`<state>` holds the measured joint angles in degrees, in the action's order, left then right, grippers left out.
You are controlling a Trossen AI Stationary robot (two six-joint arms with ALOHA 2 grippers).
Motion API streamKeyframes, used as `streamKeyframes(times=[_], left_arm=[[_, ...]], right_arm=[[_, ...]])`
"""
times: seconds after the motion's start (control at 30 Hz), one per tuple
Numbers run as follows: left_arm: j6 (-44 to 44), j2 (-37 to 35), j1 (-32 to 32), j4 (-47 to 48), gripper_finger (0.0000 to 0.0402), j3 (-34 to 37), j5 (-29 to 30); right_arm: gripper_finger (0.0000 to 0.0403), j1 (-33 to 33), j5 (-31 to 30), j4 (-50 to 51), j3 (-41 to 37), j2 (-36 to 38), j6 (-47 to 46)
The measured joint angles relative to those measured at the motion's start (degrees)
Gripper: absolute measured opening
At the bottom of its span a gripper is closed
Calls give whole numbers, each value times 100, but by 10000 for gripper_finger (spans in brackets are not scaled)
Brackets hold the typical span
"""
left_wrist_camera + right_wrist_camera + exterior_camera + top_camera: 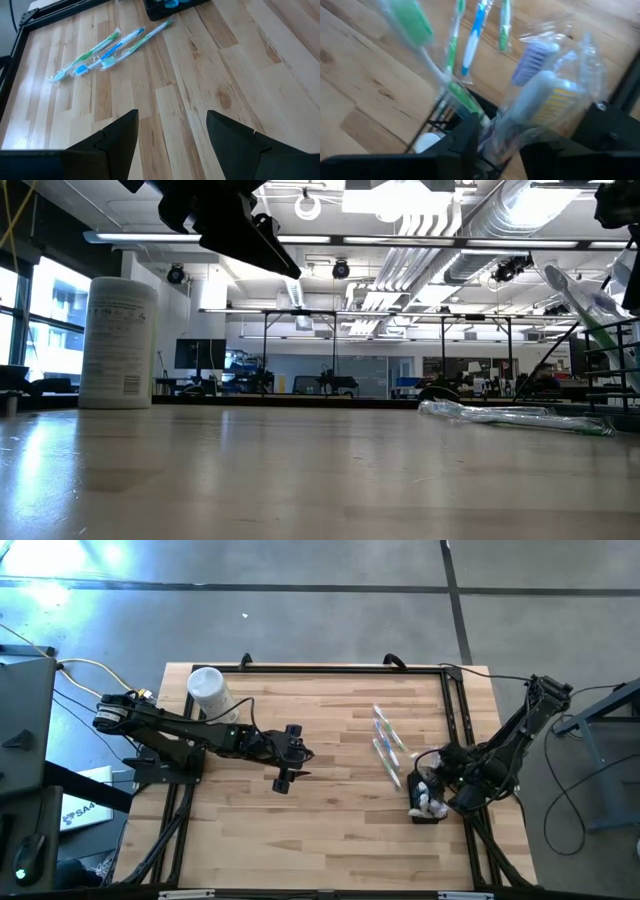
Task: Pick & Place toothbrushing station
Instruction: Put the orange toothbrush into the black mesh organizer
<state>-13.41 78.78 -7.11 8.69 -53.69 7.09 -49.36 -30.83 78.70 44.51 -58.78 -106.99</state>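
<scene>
A black wire-mesh holder (424, 810) stands near the table's right edge; its wires also show in the right wrist view (436, 119). A green toothbrush (415, 25) stands tilted in it. My right gripper (434, 784) is just above the holder, part open around a clear-wrapped toothbrush with purple bristles (536, 75). Three wrapped toothbrushes (386, 744) lie flat on the table, farther from the near edge than the holder; they also show in the left wrist view (102, 49). My left gripper (296, 756) hangs open and empty above the table's middle, its fingers wide apart (172, 120). The wrapped toothbrush stands between my right gripper's two parted fingers, at the lower part of the handle (506, 131). The bristle end stands up and tilted away from the fingers. The lower end reaches down toward the holder; whether it rests inside is hidden by the fingers.
A white cylindrical canister (208, 690) stands upright near the far left corner, also in the low view (118, 342). A black frame rail (455, 710) runs along the table's right edge. Bare wood lies between the left gripper and the loose toothbrushes.
</scene>
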Motion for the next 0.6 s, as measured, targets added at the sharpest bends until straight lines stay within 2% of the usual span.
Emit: streamKeyframes(times=[0.17,0.4,0.6], left_arm=[[-20,0,0,0,232,0,0],[-102,0,0,-1,232,0,0],[-111,0,0,-2,232,0,0]], right_arm=[[131,0,259,171,0,2,-232],[115,0,294,225,78,224,-230],[101,0,391,378,607,462,-222]])
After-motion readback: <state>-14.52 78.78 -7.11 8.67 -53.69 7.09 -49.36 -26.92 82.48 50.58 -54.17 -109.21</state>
